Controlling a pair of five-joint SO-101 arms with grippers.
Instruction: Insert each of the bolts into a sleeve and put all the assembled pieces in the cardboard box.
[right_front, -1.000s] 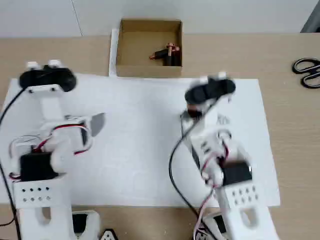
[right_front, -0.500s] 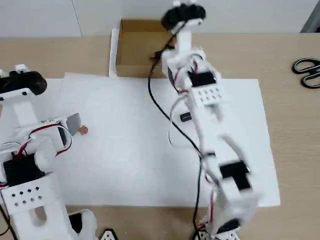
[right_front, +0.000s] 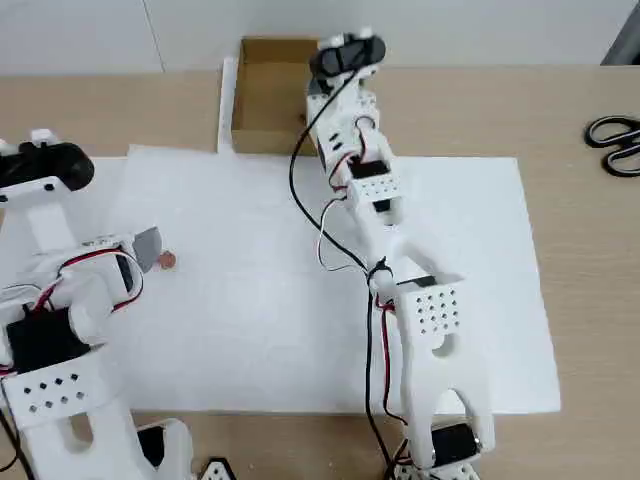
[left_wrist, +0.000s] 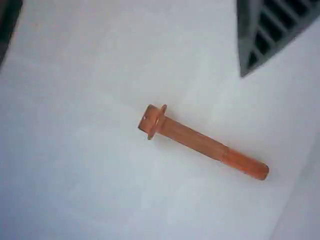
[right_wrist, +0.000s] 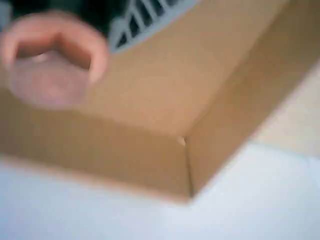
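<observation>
While the orange bolt (left_wrist: 200, 142), flange-headed and smooth-shanked, lies flat on the white paper (right_front: 250, 320) by the left gripper (right_front: 152, 250), whose jaws stand apart, the right gripper (right_front: 318, 98) over the cardboard box (right_front: 262, 95) clasps a blurred round pink piece (right_wrist: 50, 65).

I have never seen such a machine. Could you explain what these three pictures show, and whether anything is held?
These are two small robot arms at a table. One picture looks down from above; the other two come from cameras on the wrists. The left gripper hovers open over a copper-coloured bolt lying on a white sheet, holding nothing. The right gripper is over the cardboard box; a blurred pinkish piece sits near its camera, and I cannot tell if it is held.
</observation>
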